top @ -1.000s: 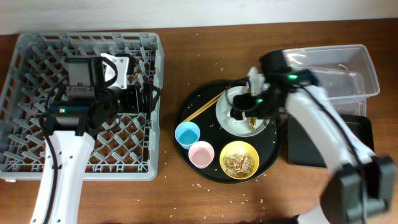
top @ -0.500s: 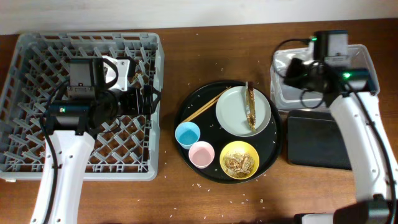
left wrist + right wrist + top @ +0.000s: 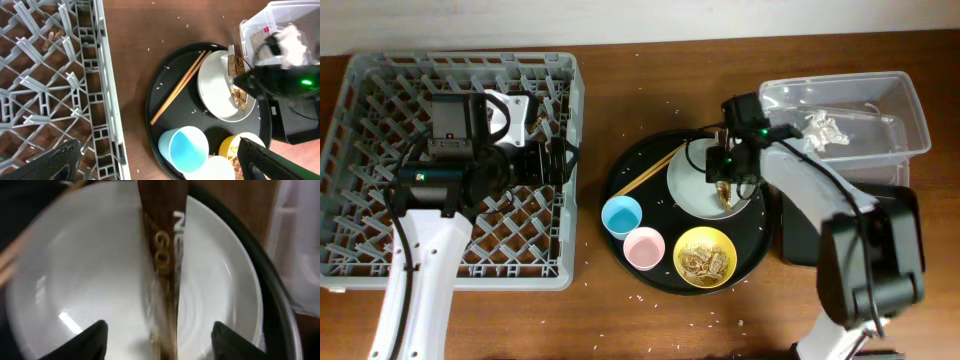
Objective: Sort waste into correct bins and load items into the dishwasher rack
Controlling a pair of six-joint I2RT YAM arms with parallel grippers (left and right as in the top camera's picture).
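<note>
My right gripper (image 3: 720,168) hangs open just above the pale grey plate (image 3: 688,188), its fingers either side of the brown-gold wrapper (image 3: 162,255) and not touching it (image 3: 162,342). Crumpled white tissue (image 3: 825,123) lies in the clear tub (image 3: 912,108). The yellow bowl (image 3: 705,255) holds tan food scraps. The blue cup (image 3: 621,215), pink cup (image 3: 643,246) and chopsticks (image 3: 655,172) sit on the round black tray. My left gripper (image 3: 563,160) is open and empty over the grey rack's (image 3: 350,90) right edge (image 3: 155,167), with the blue cup (image 3: 187,147) off to its right.
The round black tray (image 3: 760,235) carries all the dishes. The shallow black rectangular tray (image 3: 793,240) lies below the tub, partly under my right arm. White rice grains are scattered over the wooden table (image 3: 640,90) and the tray.
My right arm swung from the plate to the clear tub and back over the plate. The white tissue now lies in the tub. The left arm has not moved.
</note>
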